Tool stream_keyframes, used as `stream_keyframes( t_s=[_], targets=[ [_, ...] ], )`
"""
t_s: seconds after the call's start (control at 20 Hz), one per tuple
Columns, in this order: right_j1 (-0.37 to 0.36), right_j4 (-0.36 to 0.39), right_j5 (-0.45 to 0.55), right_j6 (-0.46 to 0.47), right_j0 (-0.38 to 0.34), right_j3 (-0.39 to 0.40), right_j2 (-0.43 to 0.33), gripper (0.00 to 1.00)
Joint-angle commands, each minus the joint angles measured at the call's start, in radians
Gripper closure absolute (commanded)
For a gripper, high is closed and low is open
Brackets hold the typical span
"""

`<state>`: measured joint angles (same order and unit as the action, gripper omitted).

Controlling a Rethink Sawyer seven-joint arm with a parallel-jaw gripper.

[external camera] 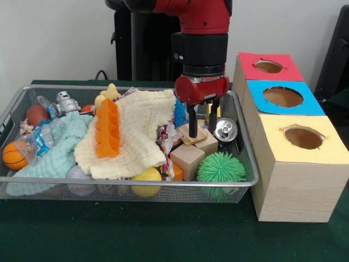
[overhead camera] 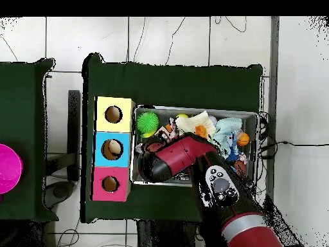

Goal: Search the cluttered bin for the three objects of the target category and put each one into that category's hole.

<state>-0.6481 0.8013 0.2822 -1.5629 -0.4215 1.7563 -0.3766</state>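
The wire mesh bin (external camera: pixel 131 183) sits on the green table, packed with clutter. One printed piece (external camera: pixel 165 143) shows under the right edge of the cream waffle cloth (external camera: pixel 139 136), and part of another printed scrap shows at the far left (external camera: pixel 25 129). My gripper (external camera: pixel 203 121) hangs in the bin's right part, fingers apart and empty, tips just over the wooden blocks (external camera: pixel 188 158), right of the printed piece. The yellow-topped hole (external camera: pixel 303 137) is in the nearest box, right of the bin. In the overhead view the arm (overhead camera: pixel 183 157) covers the gripper; the yellow box hole (overhead camera: pixel 114 114) shows.
The blue-topped hole (external camera: pixel 283 96) and red-topped hole (external camera: pixel 268 66) lie behind the yellow one. A soda can (external camera: pixel 224 129), a green spiky ball (external camera: pixel 221 167), a mint cloth (external camera: pixel 54 155), an orange tray (external camera: pixel 107 128) and several balls fill the bin.
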Motion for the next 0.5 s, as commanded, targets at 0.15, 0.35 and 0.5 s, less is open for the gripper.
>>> stream_keyframes(
  t_s=[0.15, 0.35, 0.5],
  targets=[
    [0.053, 0.078, 0.038, 0.027, 0.006, -0.074, 0.021, 0.00],
    [0.053, 0.098, 0.030, -0.022, 0.057, -0.089, 0.083, 0.00],
    [0.082, 0.139, -0.014, -0.097, 0.124, -0.105, 0.179, 0.00]
  ],
)
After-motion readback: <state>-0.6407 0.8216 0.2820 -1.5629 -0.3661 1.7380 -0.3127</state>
